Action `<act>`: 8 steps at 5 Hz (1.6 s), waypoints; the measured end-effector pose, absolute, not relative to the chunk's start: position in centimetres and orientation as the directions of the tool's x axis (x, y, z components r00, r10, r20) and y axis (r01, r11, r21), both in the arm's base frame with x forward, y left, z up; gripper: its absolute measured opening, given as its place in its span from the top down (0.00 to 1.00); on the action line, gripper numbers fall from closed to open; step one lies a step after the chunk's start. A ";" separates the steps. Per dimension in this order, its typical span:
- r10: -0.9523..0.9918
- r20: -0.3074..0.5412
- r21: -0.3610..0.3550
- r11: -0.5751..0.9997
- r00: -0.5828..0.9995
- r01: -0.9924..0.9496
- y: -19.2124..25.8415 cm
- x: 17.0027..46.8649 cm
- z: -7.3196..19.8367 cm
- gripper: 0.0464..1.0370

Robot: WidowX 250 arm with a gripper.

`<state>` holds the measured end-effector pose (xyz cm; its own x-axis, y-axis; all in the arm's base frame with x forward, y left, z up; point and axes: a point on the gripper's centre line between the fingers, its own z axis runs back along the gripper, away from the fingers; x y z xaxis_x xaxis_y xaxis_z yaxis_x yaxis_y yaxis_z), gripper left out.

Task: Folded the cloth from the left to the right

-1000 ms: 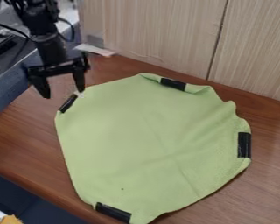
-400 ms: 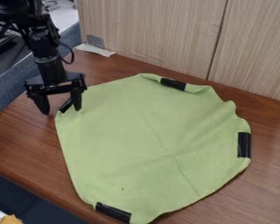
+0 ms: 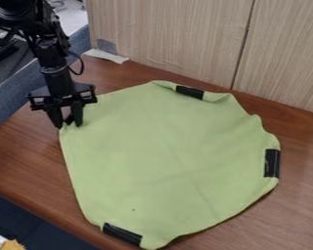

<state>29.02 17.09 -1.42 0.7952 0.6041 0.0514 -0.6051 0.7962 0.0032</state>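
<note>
The black gripper (image 3: 68,124) is at the upper left, pointing down over the cloth's left corner. Its two fingers have closed in on the black-taped edge there, with a bit of the dark tape between them. The light green cloth (image 3: 162,156) lies spread flat on the brown table, its upper edge slightly curled. More black tape strips mark its top, right and bottom edges.
A pale wood-grain panel (image 3: 179,39) stands behind the table (image 3: 22,156). Blue-grey padding (image 3: 12,105) borders the table at the left, and a whitish strip (image 3: 107,55) lies near the panel's foot.
The gripper came down to the cloth's left corner, then its fingers drew together on the taped edge. The cloth has shifted slightly left and up in the view.
</note>
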 end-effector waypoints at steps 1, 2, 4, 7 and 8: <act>0.608 0.047 0.008 0.793 0.792 -0.609 17.2 28.9 -1.4 0.84; 0.618 0.040 0.008 0.786 0.785 -0.618 17.3 28.7 -1.3 0.94; 0.652 0.105 -0.005 0.755 0.751 -0.655 17.5 28.6 2.2 0.98; 0.462 0.152 -0.085 0.887 0.874 -0.454 7.2 31.1 5.4 0.98; 0.400 0.150 -0.090 0.916 0.904 -0.391 4.6 32.0 5.0 0.98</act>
<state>31.95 4.57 4.96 0.9041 0.4001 0.1502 -0.3905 0.9162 -0.0901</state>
